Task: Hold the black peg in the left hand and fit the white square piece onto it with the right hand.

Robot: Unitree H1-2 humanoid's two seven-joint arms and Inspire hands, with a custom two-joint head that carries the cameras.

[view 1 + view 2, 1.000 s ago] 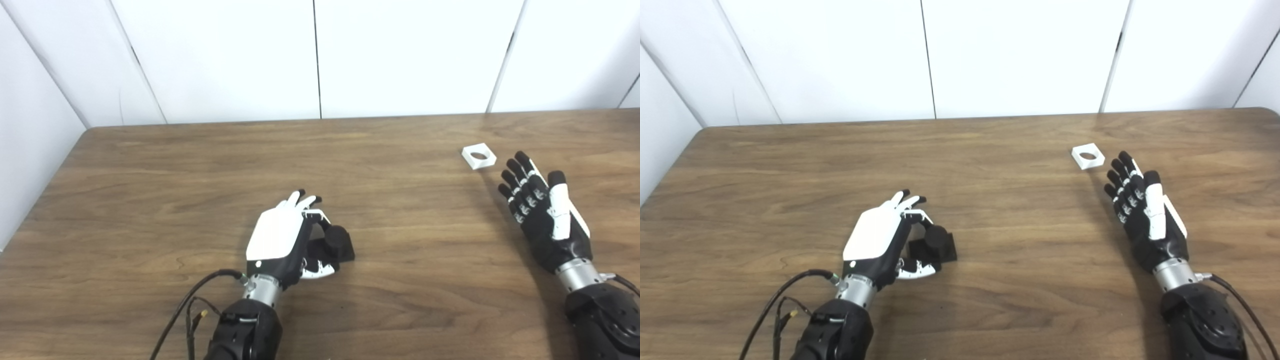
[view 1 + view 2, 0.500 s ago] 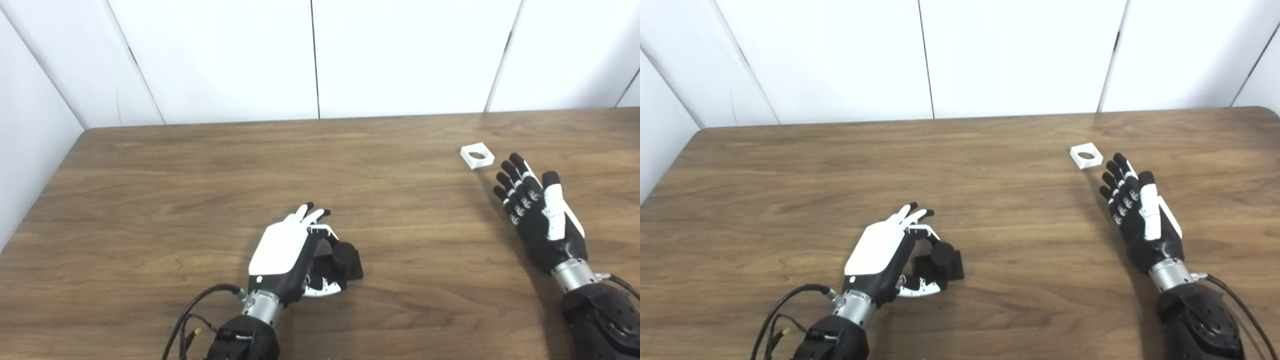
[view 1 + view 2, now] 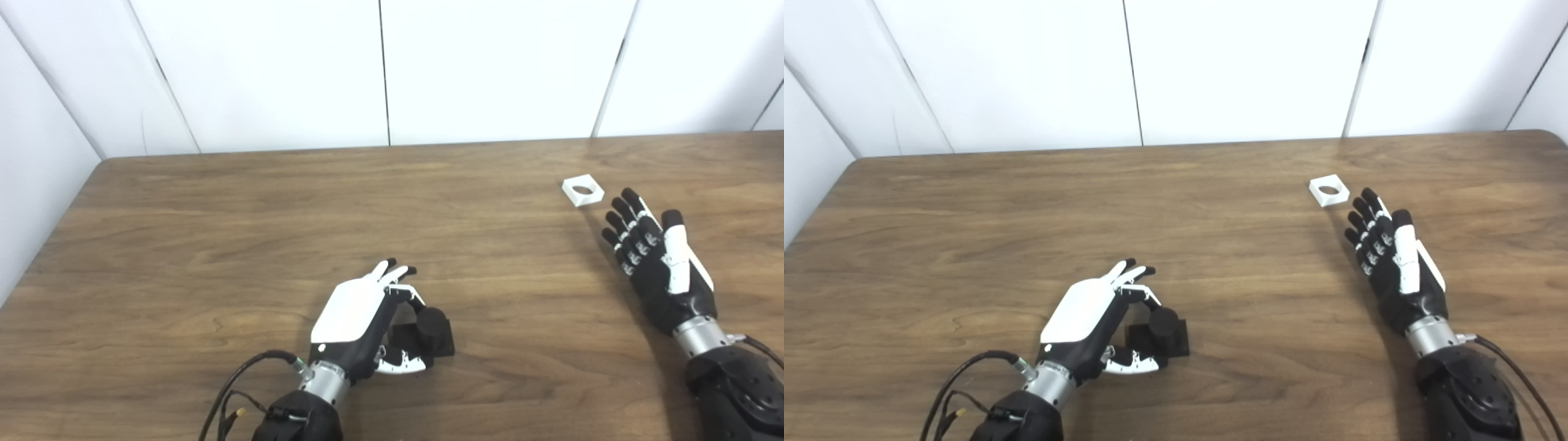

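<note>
The black peg (image 3: 432,329), a short cylinder on a square base, sits low over the wooden table near the front centre. My left hand (image 3: 354,317) is shut on it, one finger curled onto the cylinder and the thumb under the base, while the other fingers (image 3: 392,271) point away. The white square piece (image 3: 582,190), with a round hole, lies flat at the far right. My right hand (image 3: 654,264) is open, palm up, fingers straight, their tips just short of the piece and not touching it.
White wall panels (image 3: 380,73) run along the table's far edge (image 3: 367,149), and a white wall closes the left side. A black cable (image 3: 245,373) trails from my left wrist. Bare wood (image 3: 502,269) separates the two hands.
My left hand has slid toward the front and a little right, carrying the black peg with it. My right hand has stayed still; the white piece lies where it was.
</note>
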